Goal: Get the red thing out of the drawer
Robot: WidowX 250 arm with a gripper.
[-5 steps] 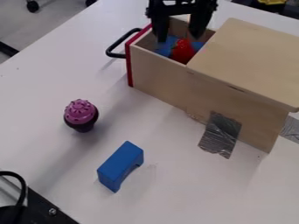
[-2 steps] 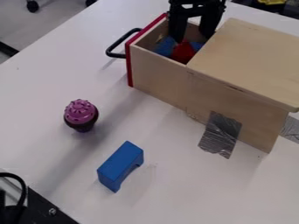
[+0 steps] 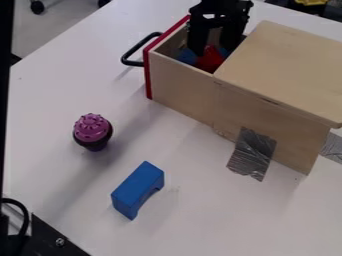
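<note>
Gripper shifted slightly toward the drawer's red front since the previous frame; a dark upright strip has come into view at the left edge. Fingers spaced apart, partly open, tips down inside the drawer, one to each side of the red thing. No hold evident; contact: cannot tell.

Step in hand, as judged: lining up the grasp. Next move: settle a little lower, close on the red thing alone, then lift straight up past the drawer walls.

Containers: drawer pulled out of the wooden box, black handle on its front. Red thing lies in the drawer near the box's lid edge, with blue material beside it. On the table: purple-topped cupcake toward the left edge, blue block nearer the near-left corner.
</note>
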